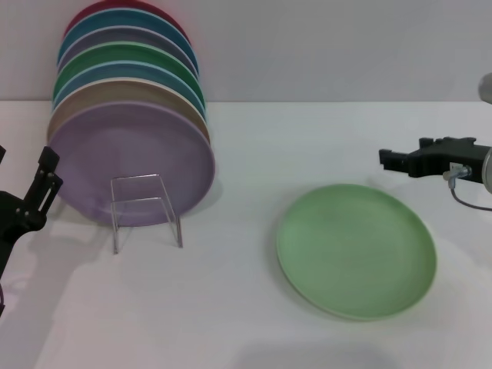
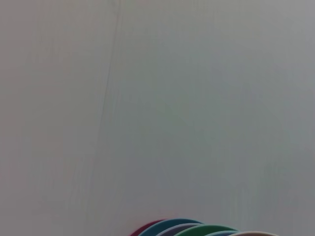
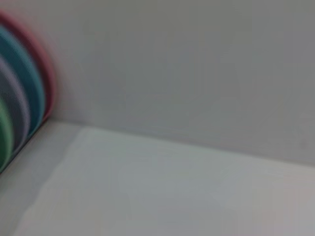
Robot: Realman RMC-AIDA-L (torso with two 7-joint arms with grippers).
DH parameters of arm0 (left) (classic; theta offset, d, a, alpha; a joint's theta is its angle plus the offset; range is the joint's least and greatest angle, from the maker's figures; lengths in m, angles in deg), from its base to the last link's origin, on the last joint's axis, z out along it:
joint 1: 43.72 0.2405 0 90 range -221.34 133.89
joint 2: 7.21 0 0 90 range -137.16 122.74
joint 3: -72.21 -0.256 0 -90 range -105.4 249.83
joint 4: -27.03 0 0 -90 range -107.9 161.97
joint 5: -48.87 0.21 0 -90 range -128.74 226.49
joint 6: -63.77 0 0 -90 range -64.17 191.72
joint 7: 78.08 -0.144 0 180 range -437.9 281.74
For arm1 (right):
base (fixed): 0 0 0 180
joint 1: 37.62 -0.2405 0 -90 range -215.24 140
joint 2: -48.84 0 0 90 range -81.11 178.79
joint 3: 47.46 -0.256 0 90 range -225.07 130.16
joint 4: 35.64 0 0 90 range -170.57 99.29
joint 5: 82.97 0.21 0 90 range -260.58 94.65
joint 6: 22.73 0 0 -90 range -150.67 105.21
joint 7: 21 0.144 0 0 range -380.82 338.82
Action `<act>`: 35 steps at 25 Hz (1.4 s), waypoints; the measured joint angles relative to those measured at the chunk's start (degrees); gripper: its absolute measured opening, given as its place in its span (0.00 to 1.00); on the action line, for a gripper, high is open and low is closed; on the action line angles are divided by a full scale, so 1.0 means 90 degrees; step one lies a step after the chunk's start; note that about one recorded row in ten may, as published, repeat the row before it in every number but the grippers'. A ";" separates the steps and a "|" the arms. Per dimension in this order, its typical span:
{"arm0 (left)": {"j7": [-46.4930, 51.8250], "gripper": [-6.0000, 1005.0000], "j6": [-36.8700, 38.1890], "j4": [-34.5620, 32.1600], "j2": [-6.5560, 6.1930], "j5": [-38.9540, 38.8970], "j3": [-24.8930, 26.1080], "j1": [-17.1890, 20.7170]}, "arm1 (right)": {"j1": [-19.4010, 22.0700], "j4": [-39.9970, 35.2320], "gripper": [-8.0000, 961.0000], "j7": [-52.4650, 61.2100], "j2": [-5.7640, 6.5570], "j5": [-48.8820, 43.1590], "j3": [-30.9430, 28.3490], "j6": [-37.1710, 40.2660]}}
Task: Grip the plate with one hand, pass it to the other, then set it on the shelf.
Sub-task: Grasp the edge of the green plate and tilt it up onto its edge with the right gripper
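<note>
The plate (image 1: 357, 250), round, matte pastel green with a shallow rim, lies flat on the white counter (image 1: 231, 323), right of centre. The right gripper (image 1: 388, 158) is just beyond its far right edge; whether its jaws are spread I cannot tell. Well left, the clear shelf (image 1: 144, 207) stands before a leaning row of coloured plates (image 1: 131, 123). The left gripper (image 1: 42, 188) sits beside them, jaws unreadable.

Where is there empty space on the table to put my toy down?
Bare table lies between the clear shelf and the light green plate, and along the near edge. It is crowded at the far left, where the stack of plates leans, with the left gripper beside it.
</note>
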State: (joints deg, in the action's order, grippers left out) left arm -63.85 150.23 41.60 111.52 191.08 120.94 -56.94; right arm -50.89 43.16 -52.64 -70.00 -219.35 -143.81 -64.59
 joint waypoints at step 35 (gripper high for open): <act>-0.0009 0.77 0.0018 -0.0037 0.0001 0.0000 0.0183 -0.0043 | -0.1316 -0.0871 0.76 0.1095 0.0049 -0.1140 -0.1759 -0.3782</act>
State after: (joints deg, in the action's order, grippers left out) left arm -63.93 150.40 41.27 111.53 191.08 122.59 -57.32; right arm -62.73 35.32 -42.78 -69.56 -229.60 -159.64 -98.62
